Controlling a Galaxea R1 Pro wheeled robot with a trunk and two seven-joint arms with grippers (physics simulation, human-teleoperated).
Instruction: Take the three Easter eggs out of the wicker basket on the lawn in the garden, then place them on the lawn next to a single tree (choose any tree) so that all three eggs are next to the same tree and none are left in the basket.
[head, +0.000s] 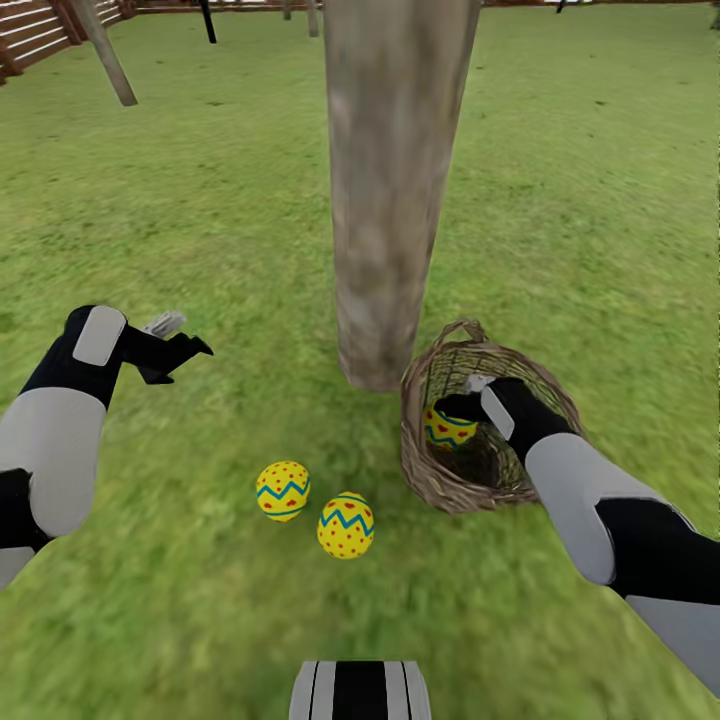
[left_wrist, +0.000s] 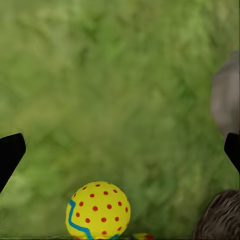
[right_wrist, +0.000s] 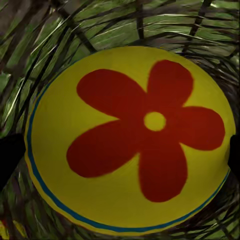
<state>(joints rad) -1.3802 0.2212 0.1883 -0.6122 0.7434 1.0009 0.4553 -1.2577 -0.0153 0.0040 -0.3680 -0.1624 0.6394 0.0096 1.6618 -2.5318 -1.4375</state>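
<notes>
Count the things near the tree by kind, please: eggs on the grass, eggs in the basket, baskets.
Eggs on the grass: 2
Eggs in the basket: 1
Baskets: 1
Total: 4

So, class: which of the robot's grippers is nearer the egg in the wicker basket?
Right. The right gripper reaches into the wicker basket, right at the flower egg. The left gripper hangs over the lawn, across the tree.

R gripper (head: 468, 404) tips visible inside wicker basket (head: 450, 480)
</notes>
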